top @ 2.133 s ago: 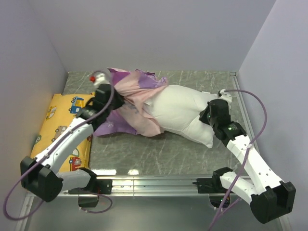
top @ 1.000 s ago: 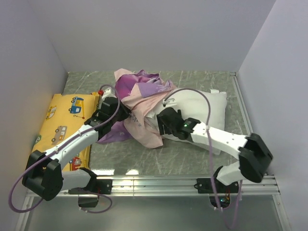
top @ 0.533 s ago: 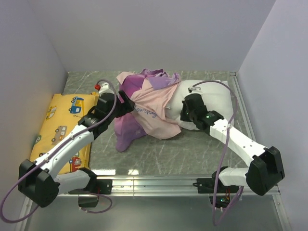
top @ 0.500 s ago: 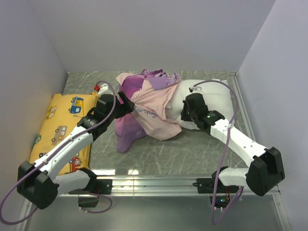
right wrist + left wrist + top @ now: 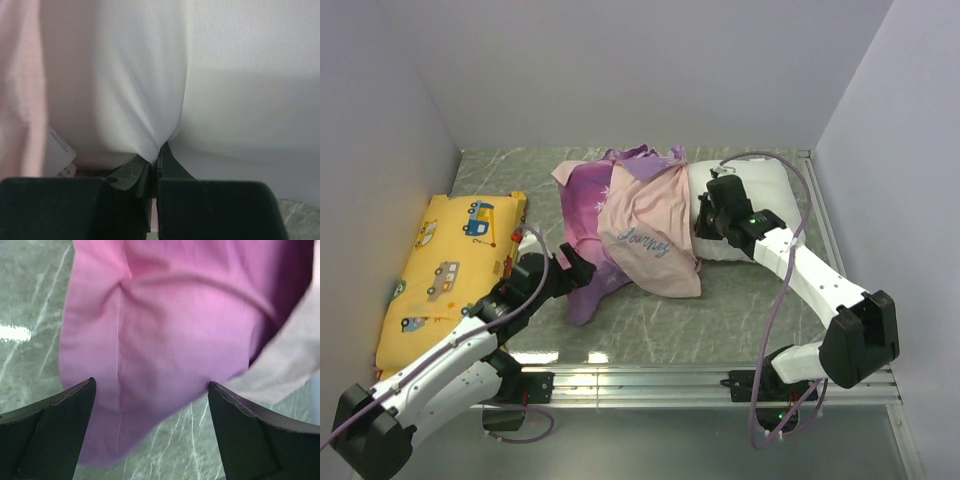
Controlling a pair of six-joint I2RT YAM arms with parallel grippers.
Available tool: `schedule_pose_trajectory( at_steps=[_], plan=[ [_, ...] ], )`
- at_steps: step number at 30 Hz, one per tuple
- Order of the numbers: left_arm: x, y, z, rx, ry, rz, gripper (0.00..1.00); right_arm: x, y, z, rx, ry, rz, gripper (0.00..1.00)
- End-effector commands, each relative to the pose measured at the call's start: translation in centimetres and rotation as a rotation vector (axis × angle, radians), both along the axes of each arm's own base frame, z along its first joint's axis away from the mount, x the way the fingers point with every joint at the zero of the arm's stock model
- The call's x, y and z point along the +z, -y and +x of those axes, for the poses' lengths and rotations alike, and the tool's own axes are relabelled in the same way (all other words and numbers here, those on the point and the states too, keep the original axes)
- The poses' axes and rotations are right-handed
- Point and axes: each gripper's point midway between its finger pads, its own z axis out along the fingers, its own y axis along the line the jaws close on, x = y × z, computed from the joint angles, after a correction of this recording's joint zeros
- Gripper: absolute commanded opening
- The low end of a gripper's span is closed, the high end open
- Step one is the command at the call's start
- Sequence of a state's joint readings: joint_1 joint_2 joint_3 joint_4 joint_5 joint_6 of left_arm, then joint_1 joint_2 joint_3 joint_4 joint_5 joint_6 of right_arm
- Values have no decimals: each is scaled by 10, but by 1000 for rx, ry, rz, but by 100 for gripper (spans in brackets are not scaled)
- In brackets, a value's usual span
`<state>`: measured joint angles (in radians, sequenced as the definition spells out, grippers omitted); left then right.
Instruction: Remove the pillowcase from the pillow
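The pink-purple pillowcase (image 5: 635, 225) lies crumpled over the left end of the white pillow (image 5: 765, 195), its pale inside facing up with lettering on it. My left gripper (image 5: 582, 268) stands open just near-left of the cloth's lower corner. In the left wrist view the pillowcase (image 5: 170, 330) hangs ahead of the left gripper (image 5: 151, 383), whose wide-apart jaws grip nothing. My right gripper (image 5: 705, 215) sits at the pillow's left part, beside the pillowcase edge. In the right wrist view the right gripper (image 5: 156, 150) is shut, pinching a fold of the pillow (image 5: 225, 75); the pillowcase (image 5: 20, 75) shows at the left.
A yellow cushion (image 5: 445, 260) with cartoon vehicles lies along the left wall. Grey walls close in the marbled table (image 5: 740, 310) on three sides. A metal rail (image 5: 640, 378) runs along the near edge. A small white tag (image 5: 59, 150) hangs under the pillow.
My left gripper opened, let go of the pillowcase and drew back toward the near side. The right gripper closed on the pillow and shifted toward the back right. The pillowcase settled flatter.
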<state>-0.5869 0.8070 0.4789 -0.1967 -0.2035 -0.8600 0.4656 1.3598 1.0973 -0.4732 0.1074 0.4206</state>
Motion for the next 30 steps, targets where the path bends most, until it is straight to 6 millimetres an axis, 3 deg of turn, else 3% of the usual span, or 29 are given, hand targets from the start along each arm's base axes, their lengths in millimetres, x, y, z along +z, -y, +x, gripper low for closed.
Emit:
schedule_pose_trajectory(
  at_steps=[1, 5, 10, 13, 16, 17, 19, 20, 22, 23, 26, 28, 29, 30],
  plan=[
    [-1, 5, -12, -35, 27, -51, 99, 30, -8, 19, 2, 80, 46, 0],
    [-13, 13, -23, -88, 27, -84, 99, 26, -11, 20, 3, 70, 56, 0],
    [-24, 14, -18, -62, -15, -68, 99, 28, -9, 23, -14, 73, 45, 0],
    [-31, 8, -12, -8, -49, -29, 88, 32, -5, 23, -27, 79, 31, 0],
    [-22, 2, 1, 60, -22, -21, 65, 35, 0, 23, -38, 89, 23, 0],
    [-16, 3, 6, 70, -7, -20, 50, 36, 1, 23, -40, 90, 25, 0],
    [-9, 2, 12, 86, 6, -9, 31, 36, 5, 22, -47, 91, 18, 0],
    [-3, 2, 16, 97, 5, 5, 15, 39, 7, 21, -50, 97, 19, 0],
    [5, -9, 24, 161, 17, 36, 0, 38, 12, 21, -55, 98, 14, 0],
    [16, -11, 29, 179, 33, 41, 0, 39, 18, 22, -69, 102, 16, 0],
    [41, -31, 48, 245, 61, 12, 0, 38, 32, 23, -99, 96, 19, 0],
    [54, -67, 65, 317, 66, -50, 0, 37, 43, 22, -128, 94, 34, 0],
    [67, -103, 74, 422, 98, -75, 0, 33, 56, 23, -169, 84, 50, 0],
    [72, -119, 76, 466, 100, -82, 1, 33, 59, 22, -176, 77, 76, 0]
  ],
)
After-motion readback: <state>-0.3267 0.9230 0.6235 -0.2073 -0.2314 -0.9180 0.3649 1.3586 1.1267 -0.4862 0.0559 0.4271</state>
